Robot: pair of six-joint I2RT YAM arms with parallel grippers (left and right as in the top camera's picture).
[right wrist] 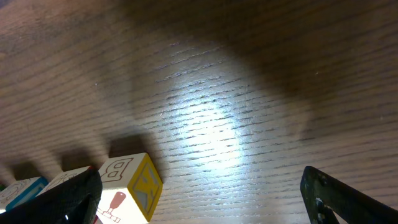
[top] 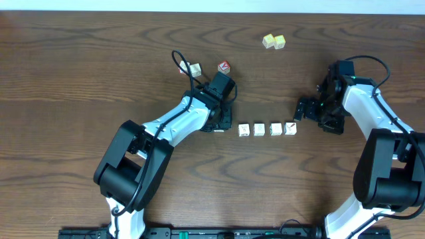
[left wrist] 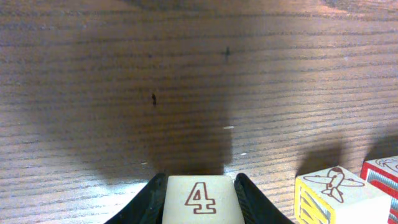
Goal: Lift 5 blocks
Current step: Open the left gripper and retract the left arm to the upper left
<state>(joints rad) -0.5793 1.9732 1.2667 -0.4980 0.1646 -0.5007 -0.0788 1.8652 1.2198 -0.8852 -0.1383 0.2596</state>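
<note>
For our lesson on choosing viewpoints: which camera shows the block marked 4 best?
Left wrist: the block sits close between the left gripper's fingers, its 4 readable. Overhead, the gripper largely hides it. The right wrist shows other blocks, no 4 visible.

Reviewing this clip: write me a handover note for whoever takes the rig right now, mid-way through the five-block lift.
Hands: the left hand is opening around the block marked 4, low by the left end of the row; whether that block touches the table cannot be told. The right hand is open and empty, just off the row's right end.
Things: the row of four blocks sits on the table between the two hands.
Done: four lined up, one being released.
Left: the row is not lifted. Probably set the fifth in line, then lift all five.
</note>
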